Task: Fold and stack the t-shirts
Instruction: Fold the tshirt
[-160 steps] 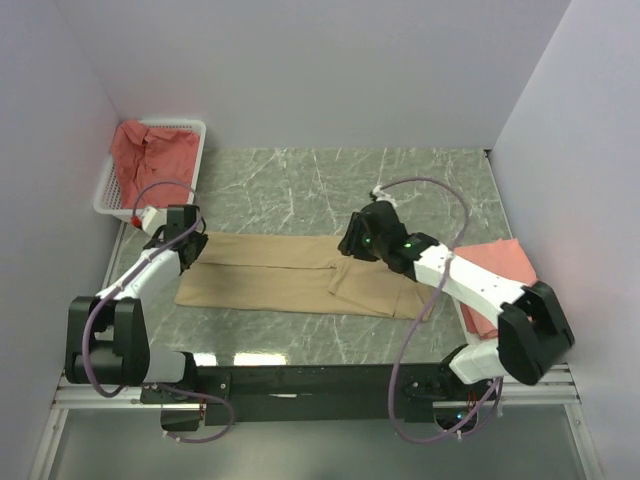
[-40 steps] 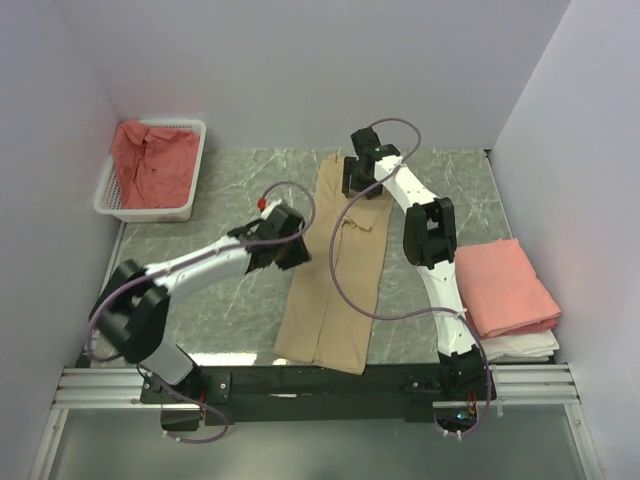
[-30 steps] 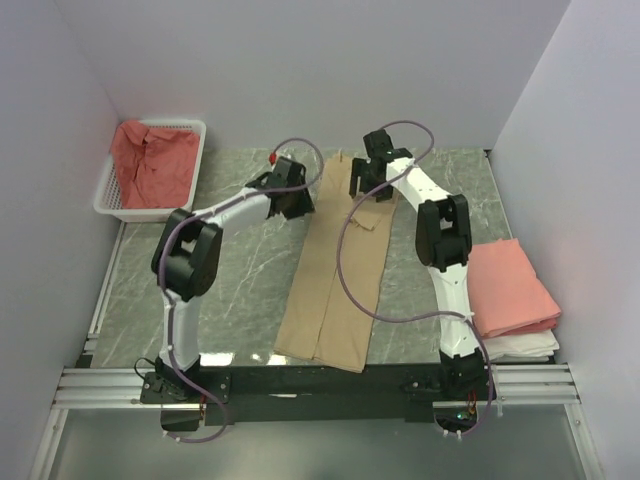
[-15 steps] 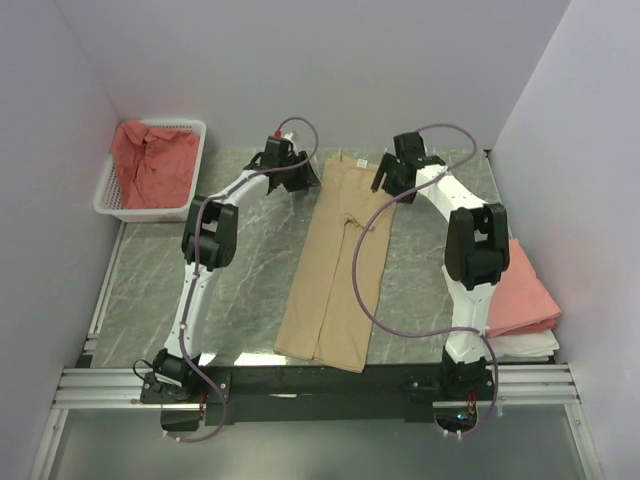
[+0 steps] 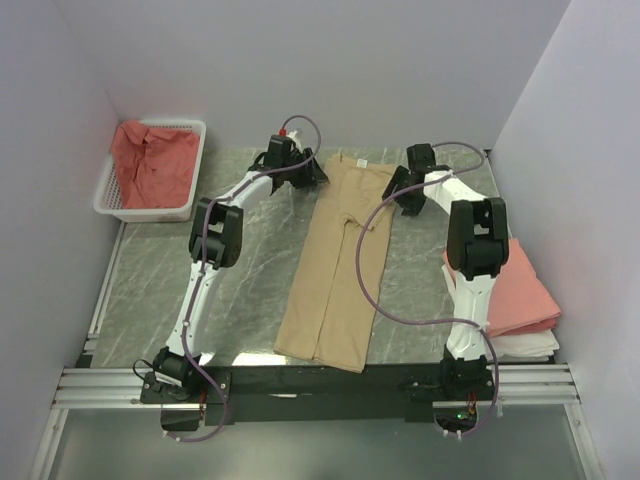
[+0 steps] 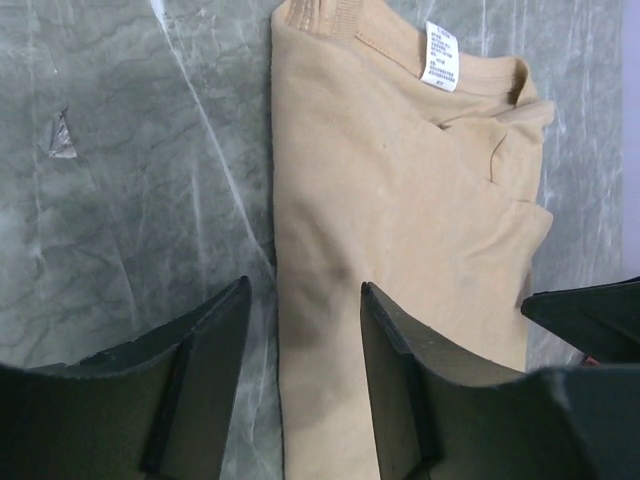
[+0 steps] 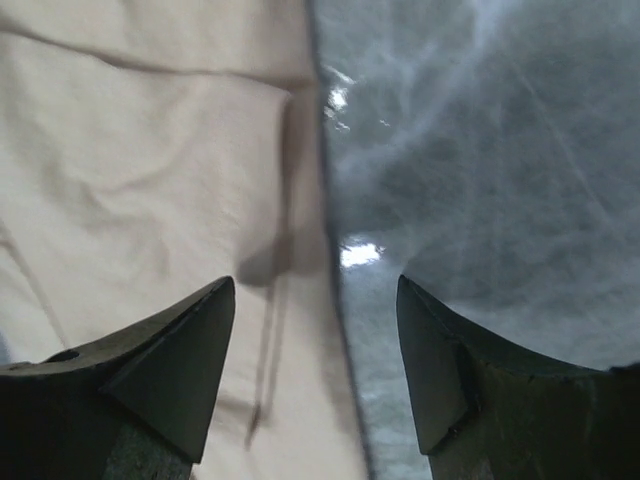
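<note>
A tan t-shirt (image 5: 338, 262) lies as a long folded strip down the middle of the table, collar end far. My left gripper (image 5: 309, 176) hovers open at its far left corner. In the left wrist view the left gripper (image 6: 305, 293) straddles the tan t-shirt's (image 6: 400, 200) left edge, holding nothing. My right gripper (image 5: 399, 192) is open at the far right edge. The right wrist view shows the right gripper (image 7: 315, 288) open over the tan t-shirt's (image 7: 150, 150) right edge. A coral t-shirt (image 5: 152, 160) lies crumpled in the basket. A folded salmon t-shirt (image 5: 515, 288) sits at the right.
The white mesh basket (image 5: 110, 196) stands at the far left corner against the wall. The salmon stack rests on a white folded layer (image 5: 530, 346) by the right wall. Grey marble tabletop (image 5: 190, 285) shows on both sides of the tan strip. Both arms' cables loop over the table.
Both arms reached further toward the back wall and their grippers moved closer together to the shirt's far corners. The left gripper opened wider. The shirt's collar end lies about as wide as before.
</note>
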You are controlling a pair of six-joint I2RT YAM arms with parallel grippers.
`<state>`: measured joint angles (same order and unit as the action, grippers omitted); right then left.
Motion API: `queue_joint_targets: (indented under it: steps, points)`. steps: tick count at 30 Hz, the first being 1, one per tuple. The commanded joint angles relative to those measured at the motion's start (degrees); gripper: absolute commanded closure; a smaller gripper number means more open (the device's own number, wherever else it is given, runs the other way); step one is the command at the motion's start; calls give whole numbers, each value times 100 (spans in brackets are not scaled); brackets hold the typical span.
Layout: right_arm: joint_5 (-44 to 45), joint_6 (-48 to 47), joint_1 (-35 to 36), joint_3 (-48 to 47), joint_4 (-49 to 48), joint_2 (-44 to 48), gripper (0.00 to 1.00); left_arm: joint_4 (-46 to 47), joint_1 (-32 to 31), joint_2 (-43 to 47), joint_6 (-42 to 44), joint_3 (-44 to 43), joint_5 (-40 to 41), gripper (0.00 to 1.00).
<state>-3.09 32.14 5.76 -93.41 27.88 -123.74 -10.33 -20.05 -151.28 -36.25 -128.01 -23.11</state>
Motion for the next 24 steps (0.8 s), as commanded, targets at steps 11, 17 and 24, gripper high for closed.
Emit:
queue_joint_targets:
  steps: [11,17,24]
  points:
    - [-481,12,31,-925,42,-642,36,417,-16,-578,-787,-278,-176,59]
    - [-640,-41,74,-1188,59,-826,39,900,10,-517,-1260,-94,-413,86]
    - [-798,-164,153,-1671,130,-1081,34,1278,300,124,-1665,958,227,100]
